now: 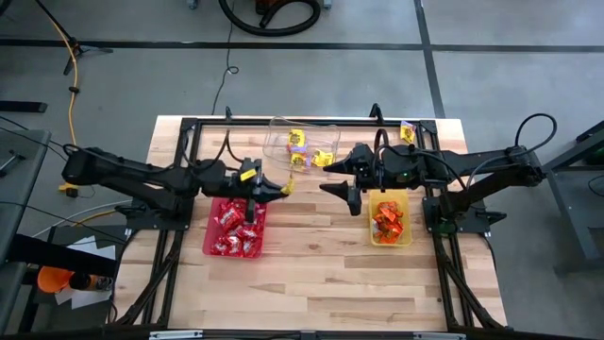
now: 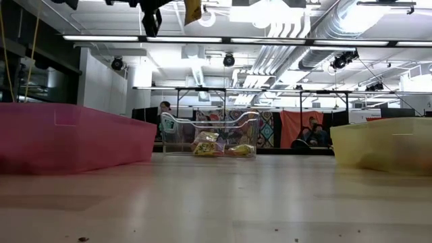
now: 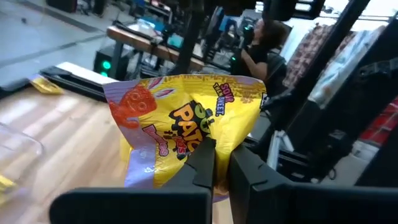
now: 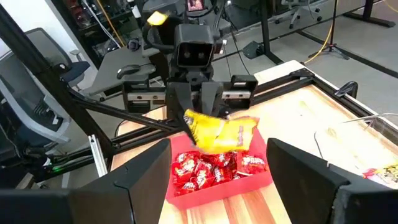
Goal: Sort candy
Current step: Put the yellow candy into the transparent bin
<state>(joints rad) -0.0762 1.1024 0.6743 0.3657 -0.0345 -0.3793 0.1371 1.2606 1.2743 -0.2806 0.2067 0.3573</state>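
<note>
My left gripper (image 4: 198, 118) is clamped on a yellow candy packet (image 3: 186, 127), the two dark fingers (image 3: 202, 163) pinching its lower edge so the printed wrapper stands up in front of my wrist camera. From above, that left gripper (image 1: 280, 190) holds the packet (image 1: 289, 185) in the air at the inner corner of the red tray (image 1: 209, 247), between that tray and the clear tray (image 1: 278, 125). In my right wrist view the packet (image 4: 222, 134) hangs crumpled just over the red tray (image 4: 217, 187), which is filled with red candy (image 4: 211, 168).

My right gripper (image 1: 332, 177) is spread wide and holds nothing; its fingers (image 4: 308, 177) frame the view toward the left arm. It hovers between the clear tray and the yellow tray (image 1: 390, 242), close to the left gripper but apart from it.

The red candy (image 1: 236, 229) lies heaped in the red tray on the bench (image 1: 321, 283). Orange candy (image 1: 386, 219) fills the yellow tray. Several yellow candy packets (image 1: 311, 149) lie in the clear tray at the far side of the bench, and one more yellow packet (image 1: 408, 130) lies loose near the far right corner. At bench height the clear tray (image 2: 253, 135) shows its yellow packets (image 2: 219, 146) between the red tray (image 2: 74, 135) and the yellow tray (image 2: 381, 142).
</note>
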